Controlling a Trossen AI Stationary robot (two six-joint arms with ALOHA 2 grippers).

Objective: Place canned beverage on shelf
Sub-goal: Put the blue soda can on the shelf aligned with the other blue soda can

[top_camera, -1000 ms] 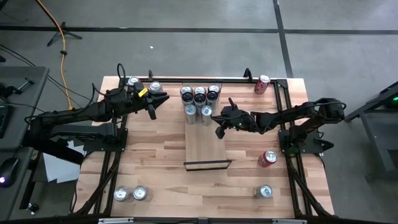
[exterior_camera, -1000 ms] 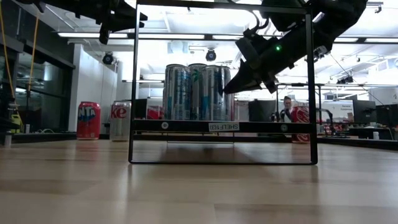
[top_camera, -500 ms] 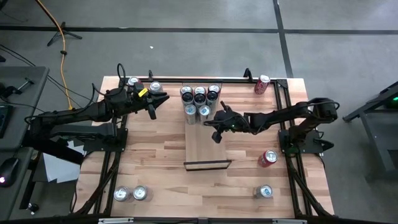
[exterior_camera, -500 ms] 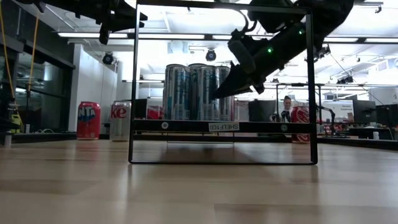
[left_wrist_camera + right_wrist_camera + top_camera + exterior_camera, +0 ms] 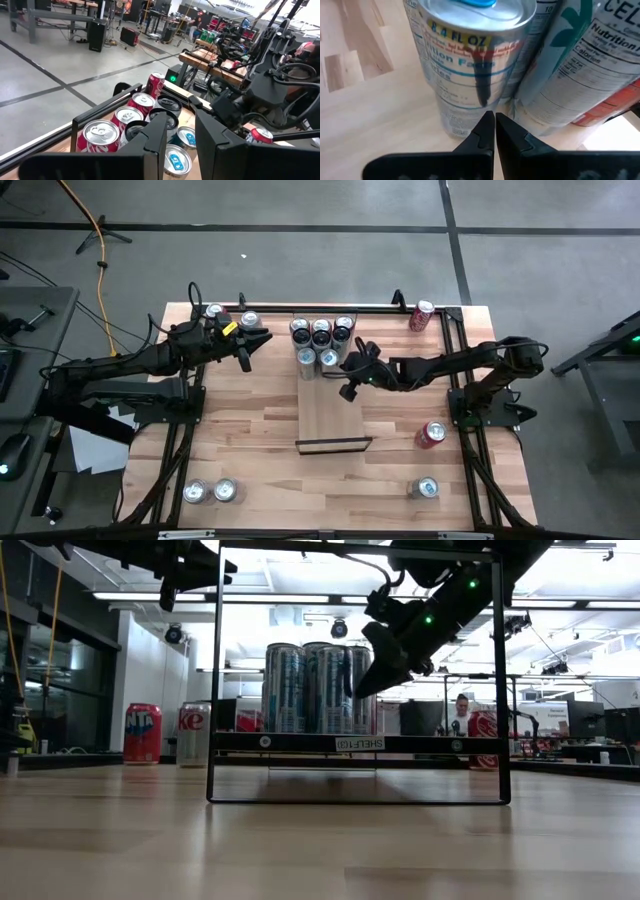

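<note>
1. Pale wood shelf (image 5: 330,415) lies mid-table, five silver cans (image 5: 321,332) clustered at its far end.
2. Right gripper (image 5: 347,387), fingers pressed together and empty, hovers just right of the nearest silver can (image 5: 470,55).
3. Left gripper (image 5: 246,358) hangs over the table's (image 5: 250,450) far-left, nearly closed, apparently holding nothing.
4. Red cans (image 5: 431,433) stand on the table, right.
</note>
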